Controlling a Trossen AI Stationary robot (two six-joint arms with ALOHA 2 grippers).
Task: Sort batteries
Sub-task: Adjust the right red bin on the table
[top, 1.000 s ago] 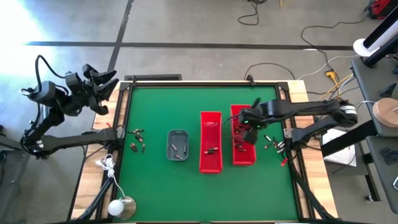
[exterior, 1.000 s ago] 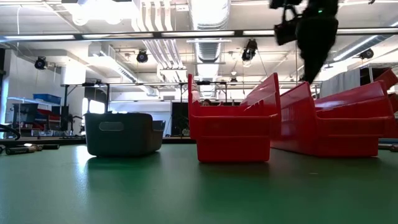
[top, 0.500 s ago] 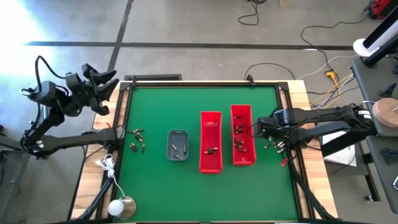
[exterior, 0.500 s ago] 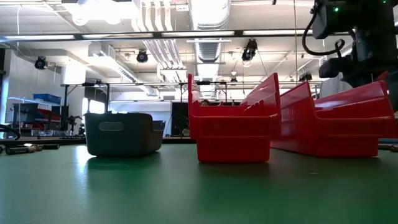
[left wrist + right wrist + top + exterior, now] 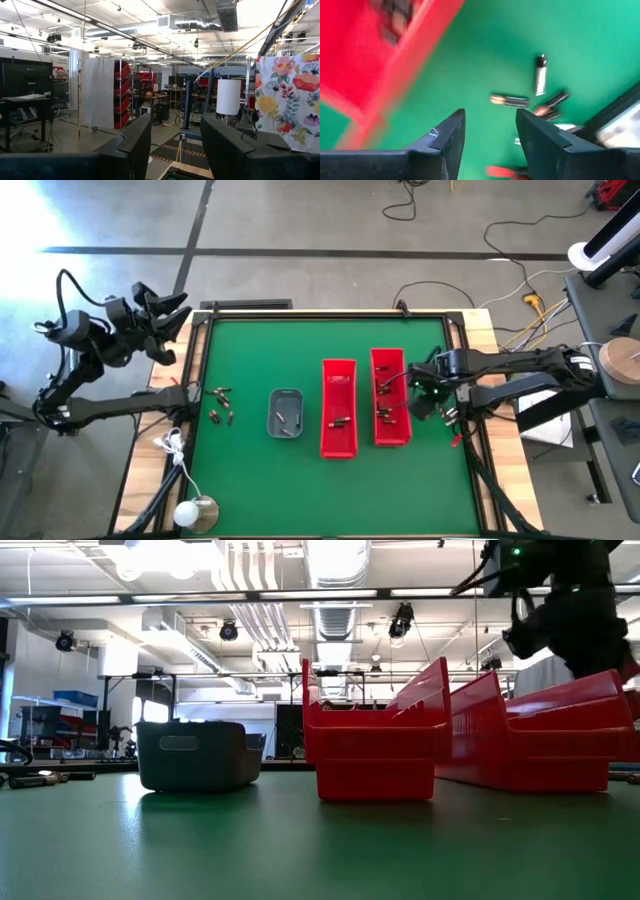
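High view: we see our right gripper [image 5: 421, 402], fingers apart and empty, between the red bin [image 5: 390, 412] and loose batteries [image 5: 438, 411] by the table's right edge; left gripper [image 5: 160, 320] open off the far-left corner.

Tray [image 5: 286, 412] left of two bins [image 5: 339, 408], loose batteries [image 5: 222, 404] at both sides

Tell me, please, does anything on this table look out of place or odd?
Nothing looks damaged or spilled. Loose batteries lie unsorted near the table's left edge, more beside the right red bin; the right gripper hangs empty above those.
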